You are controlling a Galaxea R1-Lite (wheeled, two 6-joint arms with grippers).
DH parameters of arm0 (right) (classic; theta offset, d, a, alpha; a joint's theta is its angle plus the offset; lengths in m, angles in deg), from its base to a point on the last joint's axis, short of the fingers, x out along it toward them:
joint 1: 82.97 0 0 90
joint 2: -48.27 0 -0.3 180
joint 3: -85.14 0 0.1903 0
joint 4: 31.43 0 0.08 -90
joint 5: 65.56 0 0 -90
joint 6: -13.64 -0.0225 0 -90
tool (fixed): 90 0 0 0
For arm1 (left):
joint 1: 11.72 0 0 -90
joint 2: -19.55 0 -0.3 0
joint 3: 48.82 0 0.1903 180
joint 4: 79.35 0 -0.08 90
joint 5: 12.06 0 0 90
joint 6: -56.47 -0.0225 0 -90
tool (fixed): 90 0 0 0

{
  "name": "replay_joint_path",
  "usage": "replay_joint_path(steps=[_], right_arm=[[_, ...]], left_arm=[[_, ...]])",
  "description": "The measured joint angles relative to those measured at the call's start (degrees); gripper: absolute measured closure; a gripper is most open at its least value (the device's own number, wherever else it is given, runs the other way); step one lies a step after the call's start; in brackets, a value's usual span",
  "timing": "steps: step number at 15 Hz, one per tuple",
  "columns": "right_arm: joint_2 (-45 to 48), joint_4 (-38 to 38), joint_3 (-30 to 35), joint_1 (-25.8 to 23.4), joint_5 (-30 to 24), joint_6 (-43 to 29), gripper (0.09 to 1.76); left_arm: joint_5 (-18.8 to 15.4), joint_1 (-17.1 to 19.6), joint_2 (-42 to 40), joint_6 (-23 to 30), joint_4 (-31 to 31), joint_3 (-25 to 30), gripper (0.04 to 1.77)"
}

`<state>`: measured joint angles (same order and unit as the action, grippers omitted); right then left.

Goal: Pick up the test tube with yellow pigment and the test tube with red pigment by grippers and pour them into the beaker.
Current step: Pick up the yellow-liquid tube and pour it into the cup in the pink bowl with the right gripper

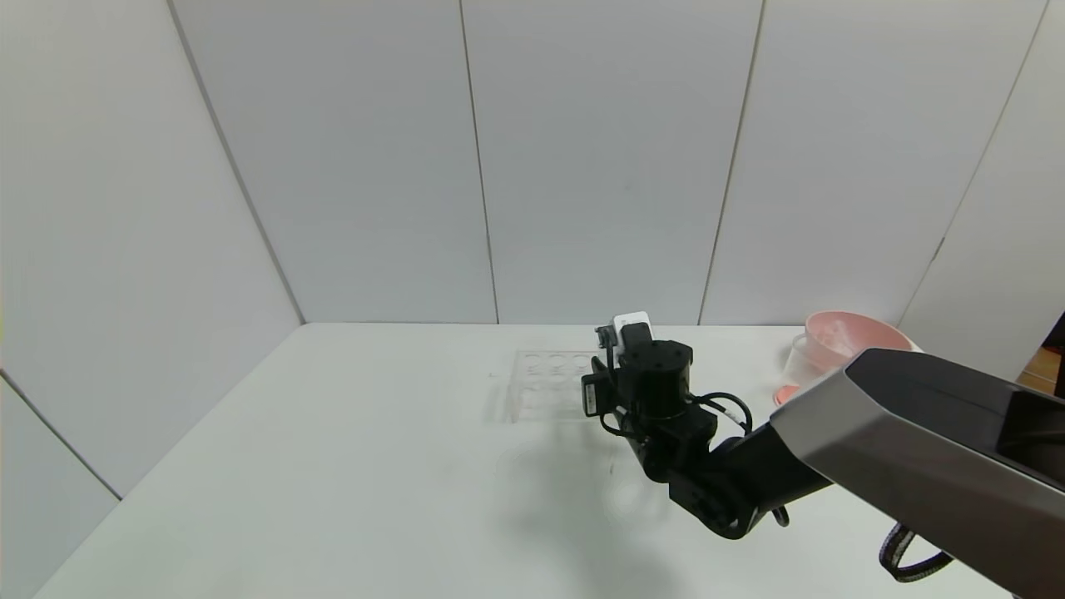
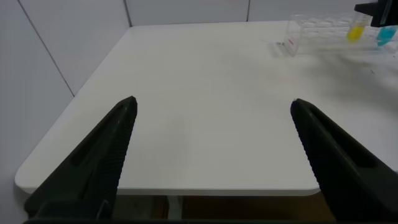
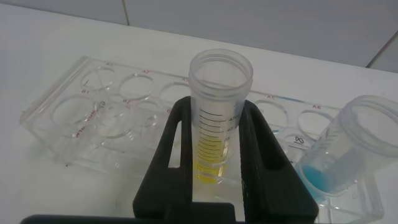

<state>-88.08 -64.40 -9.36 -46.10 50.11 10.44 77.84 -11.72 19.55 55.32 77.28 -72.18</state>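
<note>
A: Where do we stand with our right gripper (image 3: 219, 168)?

B: Its two black fingers (image 3: 168, 168) are pressed in on the test tube with yellow pigment (image 3: 219, 118). We see the tube upright between them, its ridged open top above the fingertips and the yellow liquid low down, level with the pads.

A: And the tube's place in the rack?

B: It stands in the clear tube rack (image 3: 93, 115), which stretches out to both sides behind the fingers. Just beside the outer face of one finger we see the blue-liquid tube (image 3: 348, 155), also upright in the rack and not touching the finger.

A: What does our head view give us?

B: The right arm (image 1: 832, 449) reaches across the white table (image 1: 333, 466), and the wrist hides the fingers and the tube. The rack (image 1: 545, 383) shows just beyond it. The pink bowl (image 1: 857, 337) and the beaker (image 1: 805, 359) sit together well off to the arm's far side, apart from the fingers.

A: Our left gripper (image 2: 211, 155)?

B: Its fingers (image 2: 102, 155) stand spread wide with nothing between them, over the near table edge, well away from the rack (image 2: 323, 31). From there we see the yellow tube (image 2: 356, 31) far off in the rack.

A: The red tube?

B: We cannot make it out.
</note>
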Motion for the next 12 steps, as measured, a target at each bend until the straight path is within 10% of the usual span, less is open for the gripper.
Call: replay_joint_path(steps=[12], right_arm=[[4.73, 1.93, -0.15, -0.28, -0.28, 1.08, 1.35]], left_arm=[[0.00, 0.00, 0.00, 0.02, 0.05, 0.00, 0.05]])
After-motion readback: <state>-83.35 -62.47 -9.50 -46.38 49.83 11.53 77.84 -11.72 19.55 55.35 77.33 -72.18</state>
